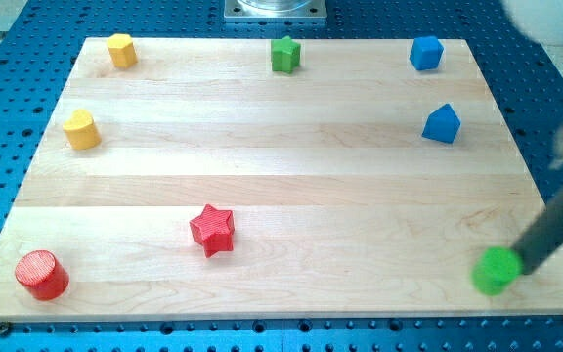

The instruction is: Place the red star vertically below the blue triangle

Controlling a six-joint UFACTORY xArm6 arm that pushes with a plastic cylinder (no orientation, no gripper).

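The red star (212, 230) lies in the lower left-middle of the wooden board (281, 176). The blue triangle-like block (441, 124) sits near the view's right edge, upper half, far from the star. My dark rod comes in blurred from the view's right. My tip (522, 265) is at the view's bottom right, against the right side of a green round block (497, 270), far to the right of the red star.
A blue cube (425, 52) sits at the top right and a green star (284, 54) at the top middle. Two yellow blocks sit at the top left (120, 49) and left (81, 129). A red cylinder (42, 274) is at the bottom left.
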